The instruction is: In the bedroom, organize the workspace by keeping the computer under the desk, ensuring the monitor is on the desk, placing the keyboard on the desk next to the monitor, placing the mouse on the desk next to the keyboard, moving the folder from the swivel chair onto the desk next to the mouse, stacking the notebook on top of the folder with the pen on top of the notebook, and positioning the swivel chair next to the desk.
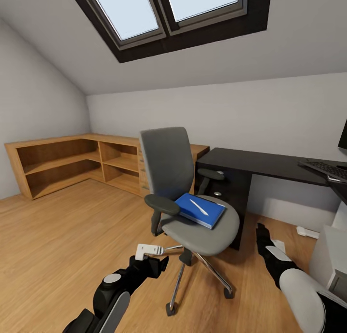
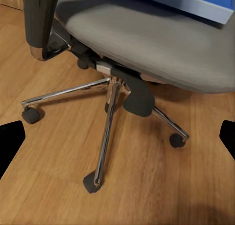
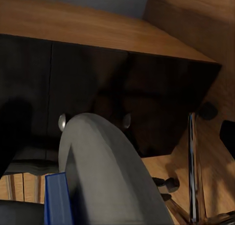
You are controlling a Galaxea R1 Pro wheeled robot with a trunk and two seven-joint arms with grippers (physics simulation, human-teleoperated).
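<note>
The grey swivel chair (image 1: 168, 164) stands in the middle of the room, left of the black desk (image 1: 250, 161). On its seat lies a blue book-like item (image 1: 185, 207), folder or notebook I cannot tell, with a white pen (image 1: 198, 207) on top. A keyboard (image 1: 325, 169) lies on the desk at the right edge, beside a sliver of the monitor (image 1: 343, 135). The pale computer tower (image 1: 332, 260) stands on the floor at lower right. My left gripper (image 1: 156, 264) hangs open low before the chair's chrome base (image 2: 105, 132). My right gripper (image 1: 262, 232) is open beside the seat (image 3: 103, 171).
Low wooden shelves (image 1: 62, 164) run along the left and back walls. A small white object (image 1: 307, 231) lies on the floor under the desk. The desk's drawer cabinet (image 3: 98, 73) stands just behind the chair. Bare wooden floor (image 1: 72, 236) spreads to the left.
</note>
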